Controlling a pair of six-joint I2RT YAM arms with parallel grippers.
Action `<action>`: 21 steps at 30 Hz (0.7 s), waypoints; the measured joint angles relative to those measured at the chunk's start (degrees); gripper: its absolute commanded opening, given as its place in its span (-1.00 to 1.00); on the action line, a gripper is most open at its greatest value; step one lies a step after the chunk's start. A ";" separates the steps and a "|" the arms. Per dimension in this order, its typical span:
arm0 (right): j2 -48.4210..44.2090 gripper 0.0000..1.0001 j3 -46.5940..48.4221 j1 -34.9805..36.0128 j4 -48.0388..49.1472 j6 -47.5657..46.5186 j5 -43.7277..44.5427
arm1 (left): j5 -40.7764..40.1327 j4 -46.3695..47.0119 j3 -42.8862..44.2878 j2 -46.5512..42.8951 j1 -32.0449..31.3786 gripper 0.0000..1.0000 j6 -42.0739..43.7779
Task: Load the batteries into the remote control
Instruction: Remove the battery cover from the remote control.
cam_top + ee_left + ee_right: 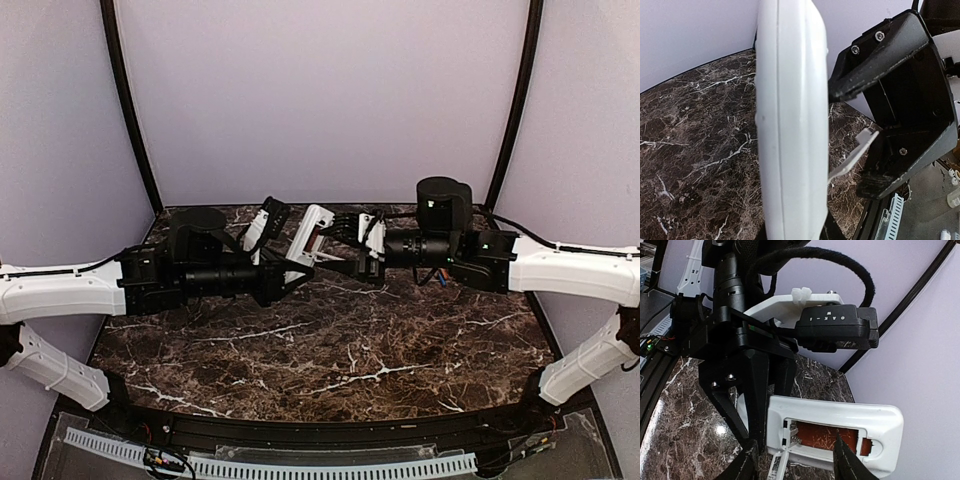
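While left gripper [757,410] clamped remote control [790,125] edge-up above far-centre table [330,350], right gripper [850,137] met it from right, fingers partly apart astride open battery bay, gripping nothing discernible; no battery sat inside.

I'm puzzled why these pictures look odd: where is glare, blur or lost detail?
Top external view: even light, black arm parts blend into the dark table. Left wrist view: the remote control, very close, looks washed out and soft. Right wrist view: a glare spot on the marble; the right fingers look dark, soft.
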 measured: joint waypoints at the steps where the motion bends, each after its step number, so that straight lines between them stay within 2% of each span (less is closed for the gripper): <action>1: 0.04 -0.04 -0.13 -0.13 -0.44 0.63 -0.92 | -0.09 0.02 0.00 -0.07 0.02 -1.00 0.17; 7: 0.04 -0.01 -0.72 -0.92 -0.96 2.54 -2.05 | -1.66 -0.31 0.00 -0.07 0.04 -1.00 0.46; 12: 0.35 0.02 -1.01 -2.05 -1.09 4.48 -1.97 | -6.34 -4.79 1.79 0.46 0.81 -1.00 0.42; 21: 0.46 0.16 -2.05 -3.19 -1.09 9.46 -2.82 | -10.32 -7.74 2.16 0.48 2.82 -1.00 0.42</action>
